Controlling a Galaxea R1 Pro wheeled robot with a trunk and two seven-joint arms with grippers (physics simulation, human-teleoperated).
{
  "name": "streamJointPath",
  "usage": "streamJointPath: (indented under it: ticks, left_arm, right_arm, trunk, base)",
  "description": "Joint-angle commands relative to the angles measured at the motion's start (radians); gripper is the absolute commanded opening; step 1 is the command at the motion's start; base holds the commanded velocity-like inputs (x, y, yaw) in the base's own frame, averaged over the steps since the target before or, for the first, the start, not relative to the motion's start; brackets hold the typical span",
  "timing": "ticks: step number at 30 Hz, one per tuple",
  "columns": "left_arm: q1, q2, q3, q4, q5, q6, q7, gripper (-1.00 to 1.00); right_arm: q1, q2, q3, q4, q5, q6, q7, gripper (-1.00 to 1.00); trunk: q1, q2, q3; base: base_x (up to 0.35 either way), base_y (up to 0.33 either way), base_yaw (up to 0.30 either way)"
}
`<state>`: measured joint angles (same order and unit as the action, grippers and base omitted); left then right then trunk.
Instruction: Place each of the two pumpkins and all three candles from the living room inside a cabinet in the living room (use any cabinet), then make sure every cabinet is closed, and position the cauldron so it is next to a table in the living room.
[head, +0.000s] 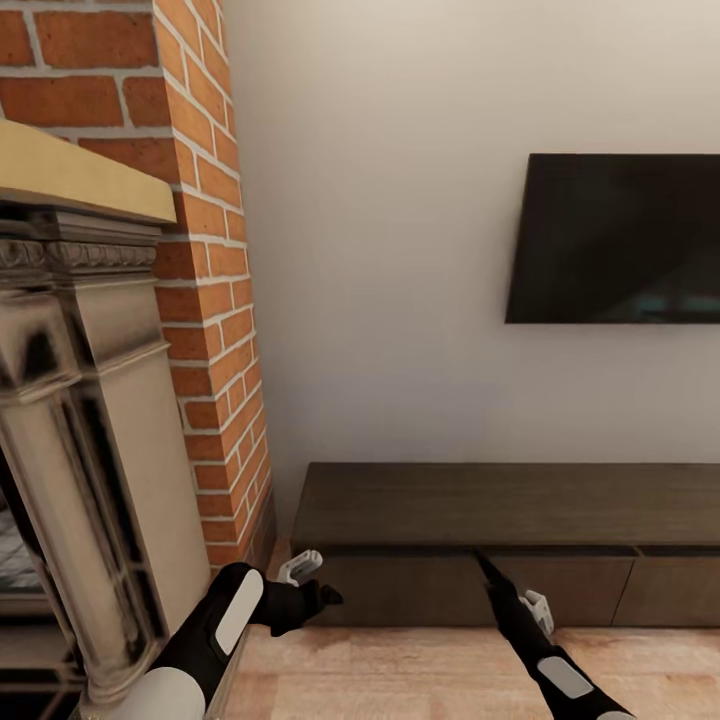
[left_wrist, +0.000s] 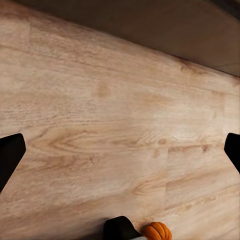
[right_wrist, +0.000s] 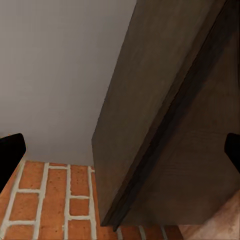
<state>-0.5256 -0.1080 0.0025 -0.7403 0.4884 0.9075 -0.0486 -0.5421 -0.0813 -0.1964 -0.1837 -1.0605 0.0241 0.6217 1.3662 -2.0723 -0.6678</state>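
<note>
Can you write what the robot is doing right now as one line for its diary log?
place: facing cabinet, drawers shut | left hand: open, empty, above floor | right hand: open, near cabinet front | pumpkin: on floor

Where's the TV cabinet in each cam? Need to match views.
Head view: cabinet runs low along the wall under the TV, centre to right edge.
Left wrist view: its dark base is a strip beyond the wood floor.
Right wrist view: its end and top stand close up.
Shared landmark: the brick column, also in the right wrist view.
</note>
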Motion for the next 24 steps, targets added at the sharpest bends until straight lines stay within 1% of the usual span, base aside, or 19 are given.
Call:
streamJointPath:
  ticks: [1, 4, 12, 14, 17, 18, 20, 24]
  left_arm:
    - [-0.001, 0.000, 0.000, -0.001, -0.005, 0.003, -0.005, 1.00]
    - [-0.001, 0.001, -0.001, -0.001, -0.004, 0.003, -0.005, 1.00]
    - [-0.001, 0.001, -0.002, -0.001, -0.004, 0.003, -0.005, 1.00]
    - [-0.001, 0.001, -0.002, -0.001, -0.004, 0.003, -0.005, 1.00]
    - [-0.001, 0.001, -0.004, -0.001, -0.004, 0.004, -0.005, 1.00]
    - [-0.001, 0.001, -0.005, -0.002, -0.004, 0.004, -0.005, 1.00]
    - [-0.001, 0.001, -0.006, -0.001, -0.003, 0.004, -0.005, 1.00]
    - [-0.001, -0.001, -0.007, -0.001, 0.000, 0.004, -0.006, 1.00]
  right_arm:
    - [-0.001, -0.002, -0.001, 0.010, -0.014, 0.003, 0.015, 1.00]
    - [-0.001, -0.005, -0.002, 0.020, -0.026, 0.004, 0.029, 1.00]
    - [-0.001, -0.006, -0.002, 0.024, -0.033, 0.006, 0.048, 1.00]
    - [-0.001, -0.009, -0.002, 0.027, -0.039, 0.006, 0.079, 1.00]
    - [0.000, -0.011, -0.002, 0.029, -0.070, 0.008, 0.124, 1.00]
    - [0.002, -0.012, -0.002, 0.030, -0.093, 0.008, 0.150, 1.00]
    - [0.004, -0.016, 0.000, 0.030, -0.124, 0.008, 0.180, 1.00]
    - [0.006, -0.019, 0.001, 0.032, -0.161, 0.008, 0.208, 1.00]
  trunk:
    - [0.004, -0.008, -0.004]
    - [0.015, -0.029, -0.014]
    - [0.046, -0.085, -0.039]
    - [0.054, -0.099, -0.045]
    - [0.065, -0.120, -0.054]
    - [0.069, -0.127, -0.058]
    - [0.077, -0.141, -0.064]
    - [0.092, -0.169, -0.076]
  base:
    - [0.000, 0.000, 0.000]
    - [0.000, 0.000, 0.000]
    - [0.000, 0.000, 0.000]
    - [0.000, 0.000, 0.000]
    - [0.000, 0.000, 0.000]
    - [0.000, 0.000, 0.000]
    - [0.000, 0.000, 0.000]
    - [0.000, 0.000, 0.000]
